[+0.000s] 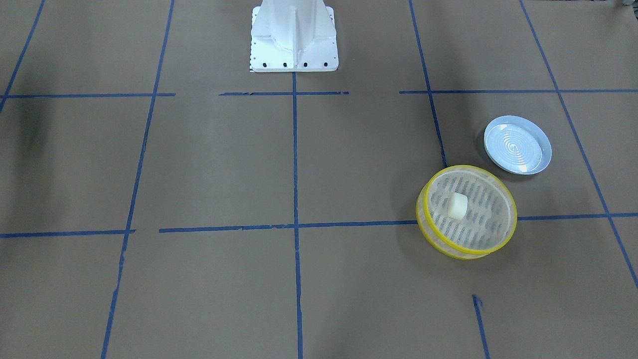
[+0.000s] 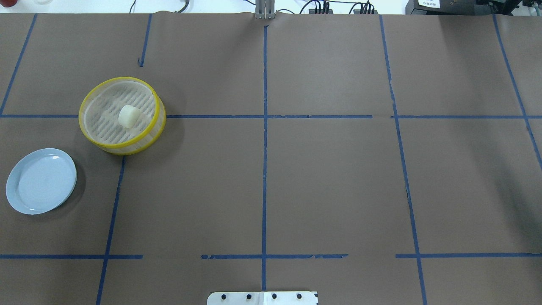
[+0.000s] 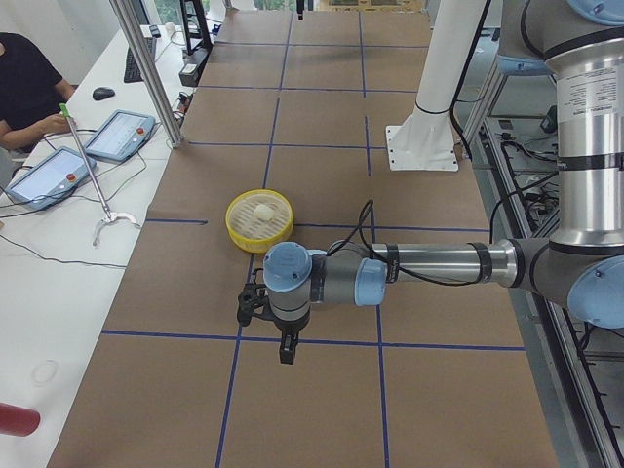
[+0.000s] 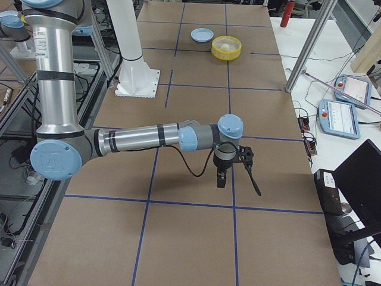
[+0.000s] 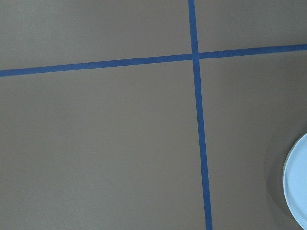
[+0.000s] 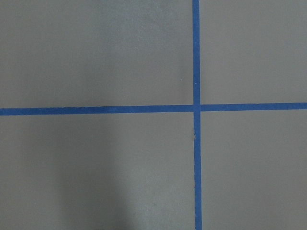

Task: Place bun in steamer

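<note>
Viewing the bench from its end on the robot's left, the left tool hangs nearest, above the brown paper on an arm stretched out level. Whether its jaws are parted or closed cannot be told from this side view, but it carries nothing. Just beyond it stands the steamer, yellow-rimmed and upright on the paper, straddling a blue tape line. The bun lies inside the steamer on the pale slatted floor, near its middle and apart from the left tool. A pale blue plate sits near the steamer on the side towards the robot, not touching it; its rim shows at the right margin of the left wrist view. Farther off, the white pedestal is bolted to the bench. The right tool hangs towards the opposite end, well apart from steamer and bun; its opening likewise cannot be told.
</note>
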